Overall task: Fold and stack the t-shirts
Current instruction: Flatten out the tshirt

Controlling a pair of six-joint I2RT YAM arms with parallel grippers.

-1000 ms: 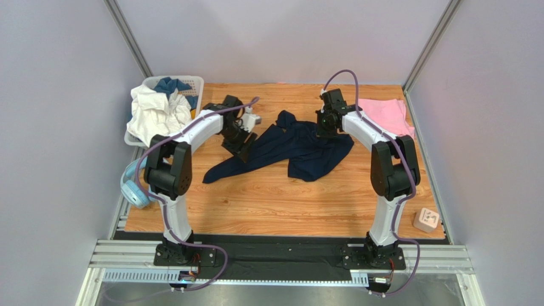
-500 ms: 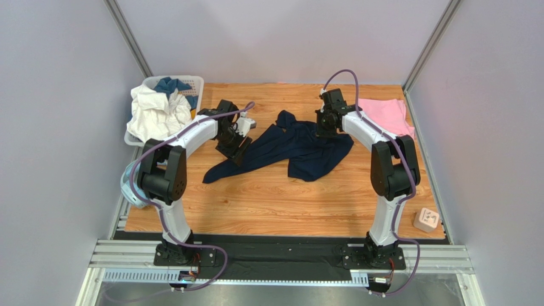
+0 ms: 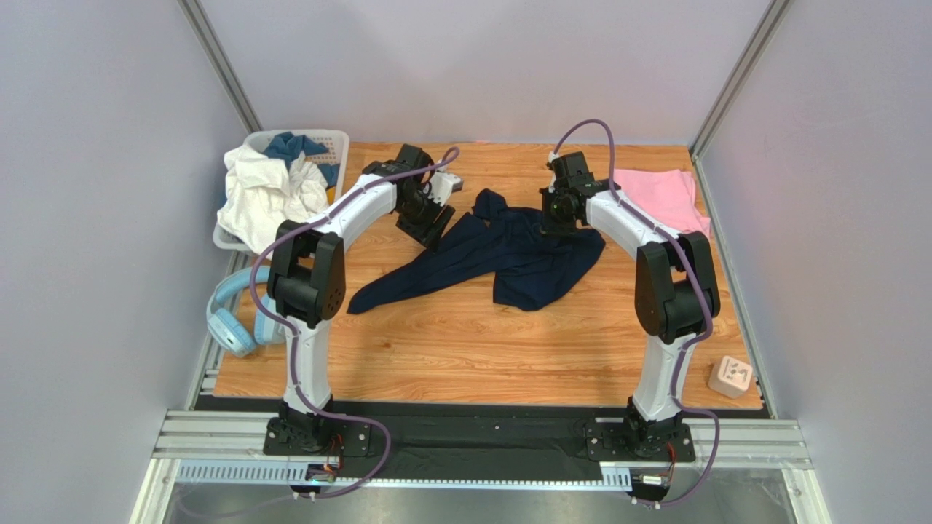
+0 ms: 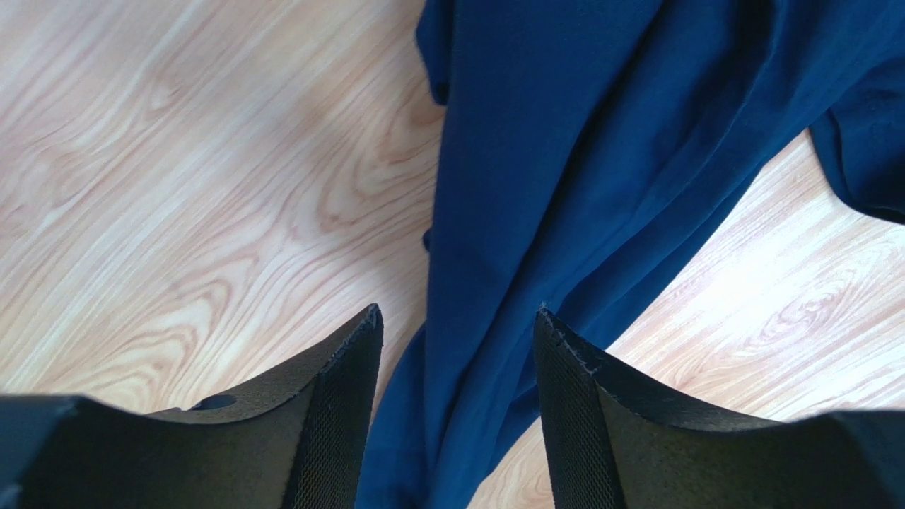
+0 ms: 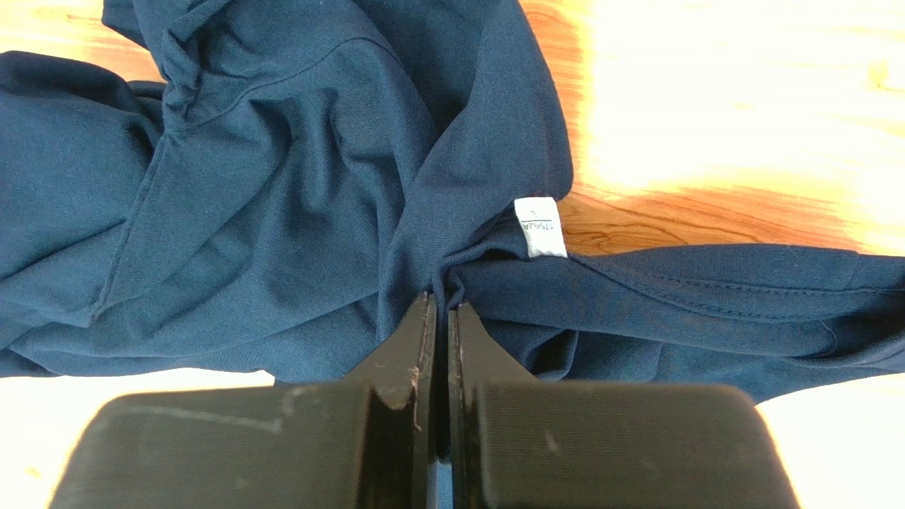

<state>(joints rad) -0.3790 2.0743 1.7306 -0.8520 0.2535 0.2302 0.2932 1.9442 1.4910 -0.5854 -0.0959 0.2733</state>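
Observation:
The navy t-shirt [image 3: 514,257] lies crumpled across the middle of the table, one long part trailing toward the front left. The pink t-shirt [image 3: 662,197] lies flat at the back right. My left gripper [image 3: 430,231] is open above the shirt's left part; in the left wrist view [image 4: 457,323] navy cloth [image 4: 552,159] runs between the spread fingers. My right gripper [image 3: 556,226] is shut on a fold of the navy shirt near its white label [image 5: 540,227]; in the right wrist view [image 5: 440,302] cloth is pinched at the fingertips.
A white basket [image 3: 334,147] with white and blue clothes stands at the back left. Light-blue headphones [image 3: 232,322] lie at the left edge. A small beige box [image 3: 730,378] sits at the front right. Grey walls enclose the table.
My left gripper has moved back and to the right, from the shirt's trailing left part toward its upper left. The right gripper has stayed put, holding the cloth.

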